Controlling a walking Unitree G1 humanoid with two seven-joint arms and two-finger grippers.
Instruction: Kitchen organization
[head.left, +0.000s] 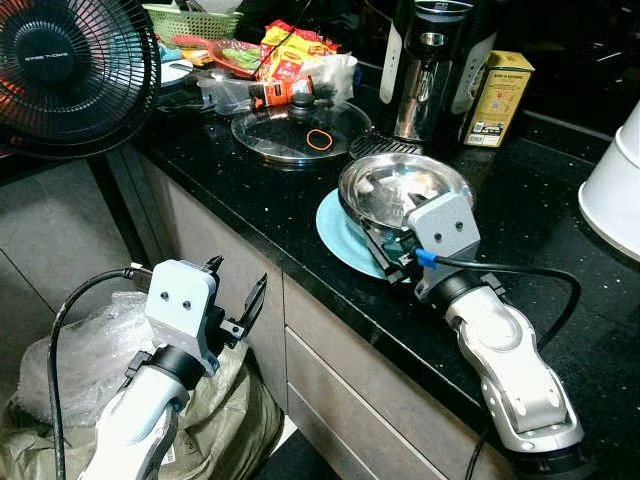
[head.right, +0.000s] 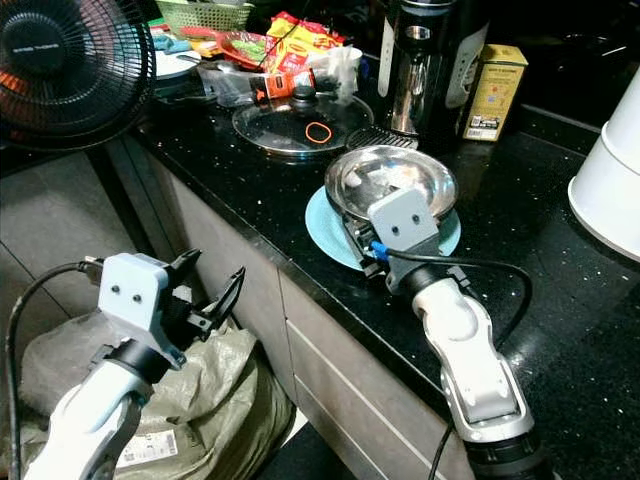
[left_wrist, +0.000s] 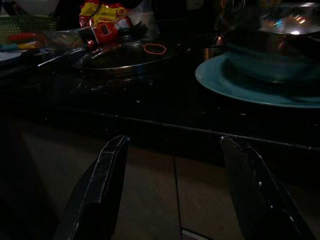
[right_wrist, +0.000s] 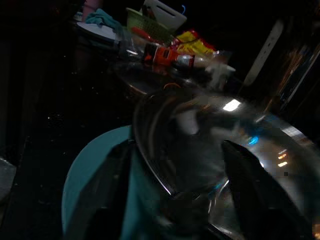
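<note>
Head views: steel bowl (head.left: 400, 190) sat on teal plate (head.left: 345, 240) on black counter (head.left: 280, 200); right gripper (head.left: 392, 258) at bowl's near rim; left gripper (head.left: 240, 300) hung before cabinet drawers (head.left: 330, 380).
Left wrist: fingers (left_wrist: 100, 185) spread wide, holding nothing.
Right wrist: fingers (right_wrist: 250, 195) parted astride bowl's rim, grip unclear

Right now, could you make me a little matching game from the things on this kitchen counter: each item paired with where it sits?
Items:
1. steel bowl
2. orange rubber band
3. yellow box
4. black fan

Places:
A. on the glass lid
B. beside the steel kettle
C. on the teal plate
D. at the counter's left end

Pairs: 1-C, 2-A, 3-B, 4-D
</note>
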